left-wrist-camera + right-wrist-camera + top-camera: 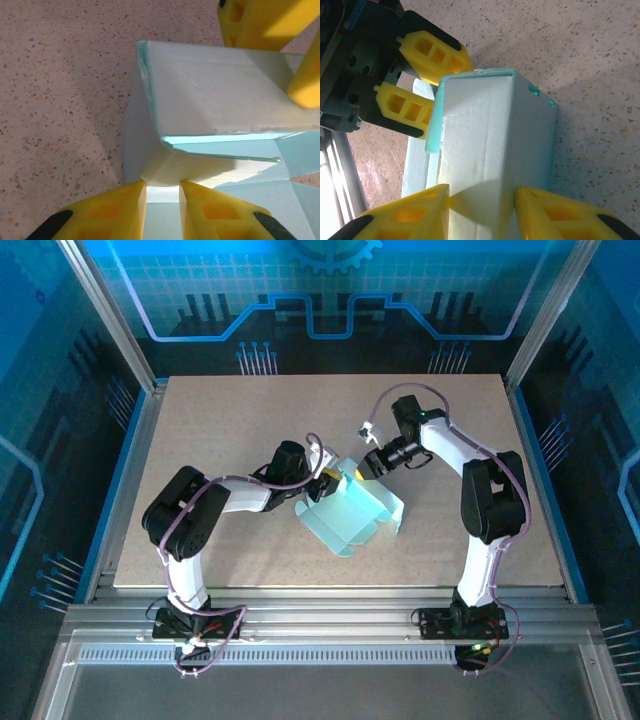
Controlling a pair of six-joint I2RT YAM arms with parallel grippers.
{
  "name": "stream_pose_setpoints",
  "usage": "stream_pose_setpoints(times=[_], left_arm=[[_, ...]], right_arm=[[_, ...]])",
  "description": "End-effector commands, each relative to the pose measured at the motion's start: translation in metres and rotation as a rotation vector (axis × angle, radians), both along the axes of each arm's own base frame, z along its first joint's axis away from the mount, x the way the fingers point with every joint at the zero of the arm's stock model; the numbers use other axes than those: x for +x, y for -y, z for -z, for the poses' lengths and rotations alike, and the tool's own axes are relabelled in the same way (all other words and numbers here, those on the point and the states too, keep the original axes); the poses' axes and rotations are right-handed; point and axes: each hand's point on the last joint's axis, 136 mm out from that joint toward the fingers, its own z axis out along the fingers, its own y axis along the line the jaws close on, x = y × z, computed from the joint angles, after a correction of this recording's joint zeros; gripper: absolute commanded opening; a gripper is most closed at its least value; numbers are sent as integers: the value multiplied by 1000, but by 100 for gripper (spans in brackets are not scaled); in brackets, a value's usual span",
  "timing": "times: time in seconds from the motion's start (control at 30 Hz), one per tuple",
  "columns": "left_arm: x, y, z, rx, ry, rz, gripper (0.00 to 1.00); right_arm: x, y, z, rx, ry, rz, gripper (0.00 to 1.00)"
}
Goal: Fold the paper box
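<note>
Right pincer (482, 197) sits mid-bench (230, 410), clamped across the half-folded paper box (350, 512) at the centre of the top view, I'd guess to steady it, while left pincer (162, 187) is squeezed narrow on the box's upper-left end, probably creasing that side in.

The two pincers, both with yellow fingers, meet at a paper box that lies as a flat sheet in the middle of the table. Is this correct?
Not quite. The paper box is not a flat sheet: it is partly folded, its walls raised, as the right wrist view shows. The left pincer and right pincer, yellow-fingered, do meet at it.
</note>
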Motion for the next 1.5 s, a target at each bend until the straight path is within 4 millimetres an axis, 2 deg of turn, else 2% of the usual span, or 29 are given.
stream_pose_setpoints(times=[0.0,0.17,0.37,0.53,0.73,1.03,1.2,1.47], left_arm=[[7,16,-10,-55,3,10,23],[9,24,-12,-104,-11,15,26],[1,27,-11,-125,11,41,31],[2,23,-9,-129,34,11,31],[5,22,-2,-159,42,-18,29],[7,32,-6,-245,21,0,30],[6,30,-7,-242,32,0,30],[1,25,-15,-216,59,3,33]], right_arm=[[-11,0,13,4,-88,-18,39],[-13,-1,11,18,-96,-30,39],[-9,2,14,15,-119,-4,38],[-8,6,18,-5,-138,14,36],[-9,6,11,18,-138,2,37],[-3,1,11,49,-175,-19,37],[3,2,12,47,-168,1,34],[0,6,12,40,-166,-13,30]])
